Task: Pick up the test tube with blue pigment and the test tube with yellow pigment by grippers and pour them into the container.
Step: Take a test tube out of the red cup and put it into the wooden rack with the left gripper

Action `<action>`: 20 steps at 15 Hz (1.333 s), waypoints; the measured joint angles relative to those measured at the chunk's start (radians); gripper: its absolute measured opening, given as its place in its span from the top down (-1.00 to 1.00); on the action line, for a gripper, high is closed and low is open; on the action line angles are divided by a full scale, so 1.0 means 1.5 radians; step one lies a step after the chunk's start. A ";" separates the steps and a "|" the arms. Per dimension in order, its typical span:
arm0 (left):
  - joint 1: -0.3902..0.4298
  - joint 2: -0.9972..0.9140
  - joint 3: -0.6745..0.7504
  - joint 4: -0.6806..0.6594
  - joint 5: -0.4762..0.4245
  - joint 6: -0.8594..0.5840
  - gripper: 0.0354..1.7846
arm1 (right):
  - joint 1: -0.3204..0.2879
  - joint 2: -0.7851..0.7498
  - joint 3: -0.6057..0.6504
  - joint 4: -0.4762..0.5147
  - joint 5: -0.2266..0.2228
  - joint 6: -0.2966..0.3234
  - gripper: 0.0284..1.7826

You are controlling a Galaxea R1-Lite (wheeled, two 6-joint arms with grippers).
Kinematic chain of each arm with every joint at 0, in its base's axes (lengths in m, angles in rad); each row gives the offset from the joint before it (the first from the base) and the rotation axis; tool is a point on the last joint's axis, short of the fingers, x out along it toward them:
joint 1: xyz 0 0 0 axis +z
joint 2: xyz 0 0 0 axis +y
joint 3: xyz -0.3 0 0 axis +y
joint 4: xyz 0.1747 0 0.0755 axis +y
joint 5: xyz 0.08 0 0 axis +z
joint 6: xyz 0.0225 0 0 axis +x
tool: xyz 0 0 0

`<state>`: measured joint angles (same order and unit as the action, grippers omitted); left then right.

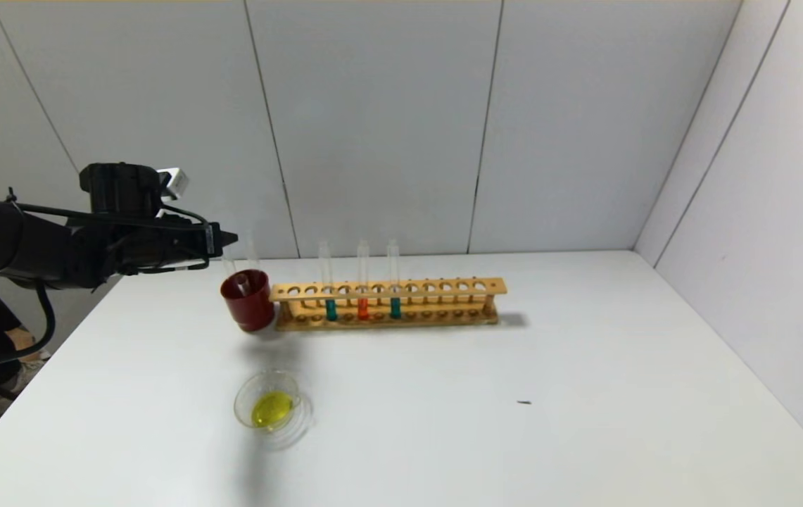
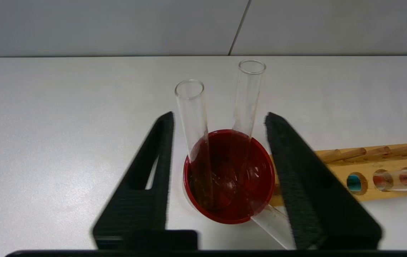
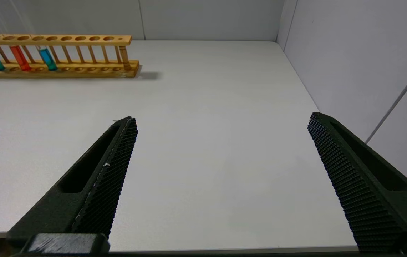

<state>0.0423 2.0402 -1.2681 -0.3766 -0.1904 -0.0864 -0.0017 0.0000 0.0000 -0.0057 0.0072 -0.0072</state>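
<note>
Where glass tubes lean—ribbed left pincer agape.

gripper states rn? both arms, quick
Left gripper: open, holding nothing, above the red cup with three empty tubes in it.
Right gripper: open, empty, over the table.

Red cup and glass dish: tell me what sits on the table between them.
Nothing: in the head view the table is bare between the red cup and the container holding yellow liquid.
</note>
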 joint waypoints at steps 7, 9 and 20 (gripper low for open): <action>0.000 -0.041 0.001 0.010 0.002 0.000 -0.95 | 0.000 0.000 0.000 0.000 0.000 0.000 -0.96; 0.000 -0.067 0.012 0.011 0.002 0.000 -0.96 | 0.000 0.000 0.000 0.000 0.000 0.000 -0.96; -0.134 -0.250 0.168 0.023 0.037 0.000 -0.96 | 0.000 0.000 0.000 0.000 0.000 0.000 -0.96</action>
<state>-0.1583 1.6649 -1.0168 -0.3419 -0.1347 -0.0870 -0.0017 0.0000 0.0000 -0.0053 0.0072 -0.0070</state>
